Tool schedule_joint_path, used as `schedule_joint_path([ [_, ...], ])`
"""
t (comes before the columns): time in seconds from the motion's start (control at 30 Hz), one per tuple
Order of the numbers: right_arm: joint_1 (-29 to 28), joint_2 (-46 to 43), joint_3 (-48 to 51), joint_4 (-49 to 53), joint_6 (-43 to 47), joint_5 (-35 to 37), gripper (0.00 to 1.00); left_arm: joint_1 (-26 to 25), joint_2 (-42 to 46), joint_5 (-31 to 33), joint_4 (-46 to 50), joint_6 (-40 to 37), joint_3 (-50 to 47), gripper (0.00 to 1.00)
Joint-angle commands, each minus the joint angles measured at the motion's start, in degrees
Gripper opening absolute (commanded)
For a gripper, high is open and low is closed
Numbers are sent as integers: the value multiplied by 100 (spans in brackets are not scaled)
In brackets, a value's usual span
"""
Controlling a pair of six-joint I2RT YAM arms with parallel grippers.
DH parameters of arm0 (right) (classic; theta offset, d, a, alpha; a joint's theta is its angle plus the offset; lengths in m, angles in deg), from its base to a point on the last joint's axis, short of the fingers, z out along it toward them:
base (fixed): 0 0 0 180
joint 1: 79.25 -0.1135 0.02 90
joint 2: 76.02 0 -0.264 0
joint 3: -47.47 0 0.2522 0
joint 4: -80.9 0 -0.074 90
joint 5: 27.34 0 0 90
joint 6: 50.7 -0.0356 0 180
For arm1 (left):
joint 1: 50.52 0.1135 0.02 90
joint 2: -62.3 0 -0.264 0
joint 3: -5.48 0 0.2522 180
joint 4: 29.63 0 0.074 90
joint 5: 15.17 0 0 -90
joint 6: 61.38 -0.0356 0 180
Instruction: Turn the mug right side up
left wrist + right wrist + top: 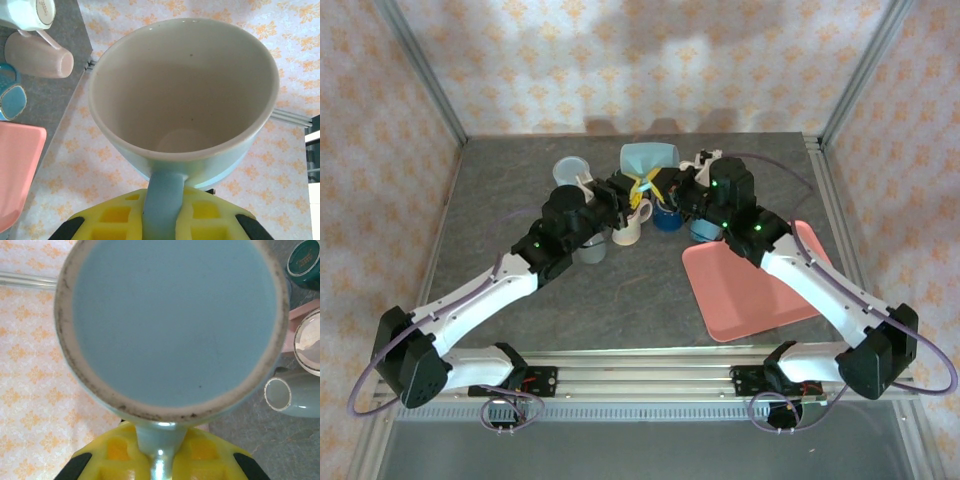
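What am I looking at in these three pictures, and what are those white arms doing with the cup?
Two white robot arms are bolted to a grey table. The wide picture comes from a camera above them, and the other two from a camera on each wrist. The left gripper and the right gripper both clasp the handle of a light blue mug, held in the air on its side. One wrist camera sees its mouth, the other its base. A white mug, a dark blue cup and a pink tray sit on the table.
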Motion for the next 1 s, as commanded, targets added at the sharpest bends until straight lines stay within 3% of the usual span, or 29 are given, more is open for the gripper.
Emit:
schedule_joint_path([
  [0.0, -87, -246, 45, -369, 78, 158, 13, -12, 39, 178, -560, -563, 429, 0],
  [0.13, -82, -236, -10, -281, 205, 243, 19, -18, 57, 5, -397, -924, 604, 0],
  [0.4, -82, -90, -130, -240, 189, 180, 44, -42, 136, 23, -548, -1106, 484, 0],
  [0.6, -83, -110, -142, -100, 230, 176, 55, -36, 234, 66, -226, -1705, 658, 0],
  [0.97, -57, -434, 76, 440, 404, 263, 58, -40, 148, 82, 292, -2331, 938, 0],
])
